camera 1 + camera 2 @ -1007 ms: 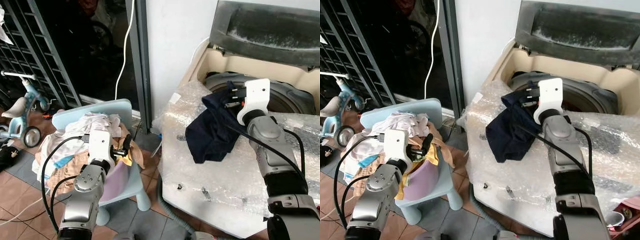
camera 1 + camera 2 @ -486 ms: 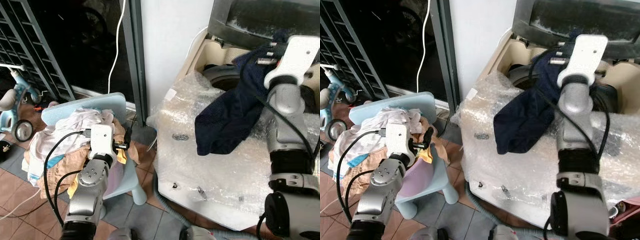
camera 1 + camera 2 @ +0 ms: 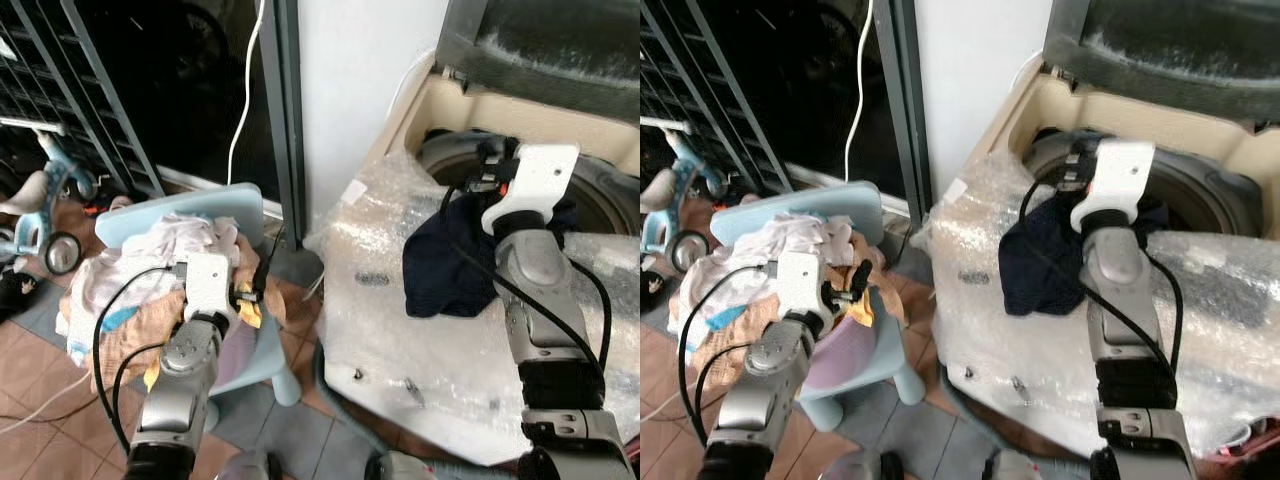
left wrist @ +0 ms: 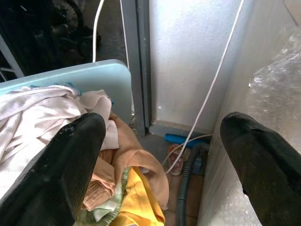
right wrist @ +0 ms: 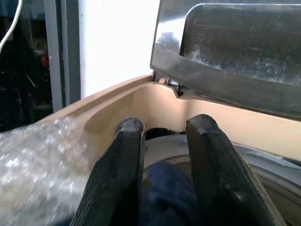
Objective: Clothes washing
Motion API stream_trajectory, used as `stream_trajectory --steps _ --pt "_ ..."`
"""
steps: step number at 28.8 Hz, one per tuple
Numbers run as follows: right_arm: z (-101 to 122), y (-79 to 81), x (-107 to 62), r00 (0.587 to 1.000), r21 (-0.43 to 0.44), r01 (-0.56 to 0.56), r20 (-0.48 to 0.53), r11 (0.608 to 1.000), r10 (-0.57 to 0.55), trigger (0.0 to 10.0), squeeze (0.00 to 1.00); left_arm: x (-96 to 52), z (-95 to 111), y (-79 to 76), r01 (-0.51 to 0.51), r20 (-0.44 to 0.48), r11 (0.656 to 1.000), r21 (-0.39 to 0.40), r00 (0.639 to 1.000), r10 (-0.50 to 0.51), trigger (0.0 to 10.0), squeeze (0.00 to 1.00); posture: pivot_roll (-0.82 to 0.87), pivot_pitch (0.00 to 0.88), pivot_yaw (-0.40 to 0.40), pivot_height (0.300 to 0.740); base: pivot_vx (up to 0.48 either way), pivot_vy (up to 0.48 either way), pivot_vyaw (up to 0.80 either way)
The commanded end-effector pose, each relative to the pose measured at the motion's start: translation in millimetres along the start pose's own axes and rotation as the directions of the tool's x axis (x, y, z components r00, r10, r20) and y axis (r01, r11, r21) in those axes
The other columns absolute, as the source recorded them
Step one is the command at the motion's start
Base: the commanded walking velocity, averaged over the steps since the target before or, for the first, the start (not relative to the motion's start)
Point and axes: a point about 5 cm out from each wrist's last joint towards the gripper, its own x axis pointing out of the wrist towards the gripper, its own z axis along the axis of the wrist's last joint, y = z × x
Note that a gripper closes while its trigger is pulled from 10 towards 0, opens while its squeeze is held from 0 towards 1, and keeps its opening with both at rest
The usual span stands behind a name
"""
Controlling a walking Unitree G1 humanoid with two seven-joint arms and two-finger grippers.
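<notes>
A dark navy garment (image 3: 445, 265) hangs from the washing machine's rim over its bubble-wrapped front (image 3: 400, 330). My right gripper (image 3: 488, 172) is partly open by its upper end, right at the edge of the open drum (image 3: 600, 195). In the right wrist view the two fingers (image 5: 124, 160) stand a little apart with navy cloth (image 5: 164, 188) beyond them. My left gripper (image 3: 252, 290) is open with nothing between its fingers. It hovers just above a pile of white, peach and yellow clothes (image 3: 150, 260) on a light blue child's chair (image 3: 190, 210).
The washer's lid (image 3: 560, 50) stands raised behind the drum. A grey hose (image 3: 340, 410) runs on the tiled floor between chair and washer. A white cable (image 3: 245, 110) hangs by the door frame. A child's tricycle (image 3: 40, 220) stands at the far left before a metal gate (image 3: 60, 90).
My right gripper went up toward the lid with the navy garment, then came back down to the drum's rim. The camera shifted. My left gripper stayed over the pile.
</notes>
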Motion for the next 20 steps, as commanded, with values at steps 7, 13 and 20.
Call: stream_trajectory --steps 7,13,20 --pt "-28 30.6 -28.6 0.986 0.022 -0.045 -0.157 0.999 0.048 10.0 0.00 -3.9 -4 -0.1 -0.009 -0.004 1.000 -0.007 1.000 0.009 10.0 0.00 -0.11 0.000 0.040 0.740 0.000 0.000 0.00" --pt "-10 39.6 -19.8 0.982 0.125 -0.153 -0.092 0.980 0.165 10.0 1.00 -3.8 -3 0.0 -0.011 0.003 1.000 -0.005 1.000 0.011 10.0 0.00 -0.11 0.000 0.042 0.740 0.000 0.000 0.00" --pt "8 15.4 -6.5 0.973 0.059 -0.225 -0.030 0.973 0.227 10.0 1.00 -4.2 -1 -0.9 -0.007 0.008 1.000 -0.006 1.000 0.007 10.0 0.00 -0.12 0.000 0.039 0.740 0.000 0.000 0.00"
